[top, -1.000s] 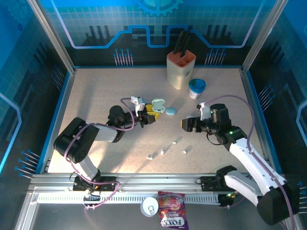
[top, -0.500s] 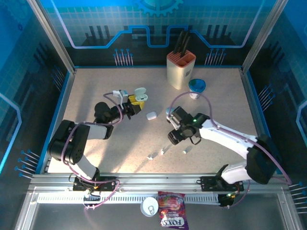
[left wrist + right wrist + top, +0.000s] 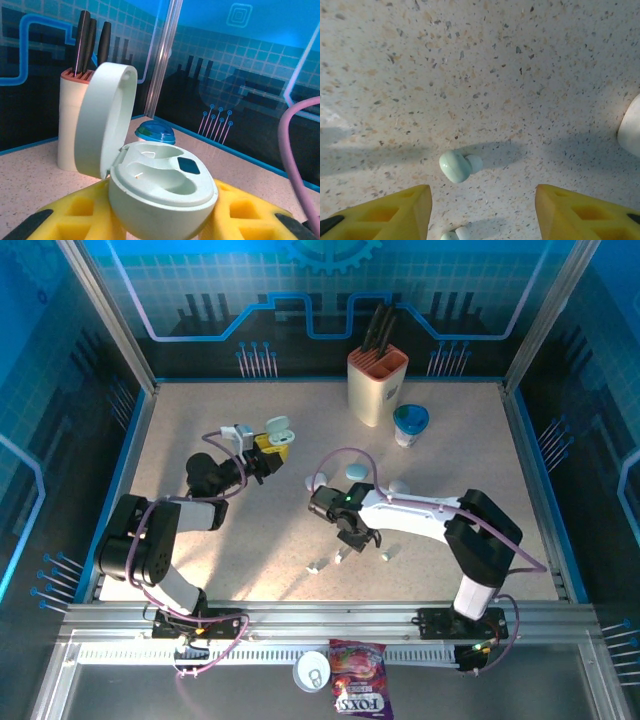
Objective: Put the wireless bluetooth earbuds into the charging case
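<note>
My left gripper (image 3: 266, 453) is shut on a pale open charging case (image 3: 279, 429), held off the table at the back left. In the left wrist view the case (image 3: 160, 192) sits between the yellow fingers (image 3: 65, 215), its lid (image 3: 102, 120) up and both sockets empty. My right gripper (image 3: 357, 537) points down at mid-table, open. In the right wrist view a pale earbud (image 3: 457, 166) lies on the table just ahead of the open gripper (image 3: 480, 215), nearer its left finger. A second earbud (image 3: 454, 234) is at the bottom edge. More earbuds (image 3: 314, 566) lie nearby.
A closed pale blue case (image 3: 355, 472) and a white one (image 3: 400, 486) lie behind the right arm. A knife block (image 3: 377, 385) and a blue-lidded cup (image 3: 410, 425) stand at the back. A candy bag (image 3: 358, 695) lies beyond the front rail.
The right arm has swung left and down over the scattered earbuds. The left gripper has carried the open case left and toward the back.
</note>
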Controlling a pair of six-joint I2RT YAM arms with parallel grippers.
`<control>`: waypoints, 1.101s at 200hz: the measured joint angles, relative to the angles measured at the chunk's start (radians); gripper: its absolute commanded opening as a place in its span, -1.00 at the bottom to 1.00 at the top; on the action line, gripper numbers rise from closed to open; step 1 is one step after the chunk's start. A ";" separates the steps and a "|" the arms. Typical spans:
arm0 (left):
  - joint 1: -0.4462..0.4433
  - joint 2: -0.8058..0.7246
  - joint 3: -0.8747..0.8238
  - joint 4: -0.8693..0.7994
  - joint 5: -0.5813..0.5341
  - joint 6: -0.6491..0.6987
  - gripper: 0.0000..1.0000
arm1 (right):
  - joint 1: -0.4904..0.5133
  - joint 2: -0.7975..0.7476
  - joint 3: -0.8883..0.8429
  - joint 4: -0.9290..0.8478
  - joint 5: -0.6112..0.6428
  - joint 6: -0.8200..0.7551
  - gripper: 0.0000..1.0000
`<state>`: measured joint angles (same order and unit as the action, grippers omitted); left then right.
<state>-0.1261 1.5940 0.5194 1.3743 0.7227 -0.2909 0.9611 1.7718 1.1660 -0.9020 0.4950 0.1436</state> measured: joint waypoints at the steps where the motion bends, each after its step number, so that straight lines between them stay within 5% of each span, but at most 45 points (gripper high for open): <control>1: 0.000 0.000 0.000 0.000 0.000 0.000 -0.42 | 0.000 0.002 0.001 0.000 0.000 -0.001 0.12; 220: 0.000 0.000 0.000 0.000 -0.022 -0.025 -0.41 | -0.011 0.120 0.033 0.002 0.021 -0.055 -0.47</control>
<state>-0.1261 1.5940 0.5194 1.3743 0.7010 -0.3161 0.9497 1.8919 1.1992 -0.9005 0.5163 0.0887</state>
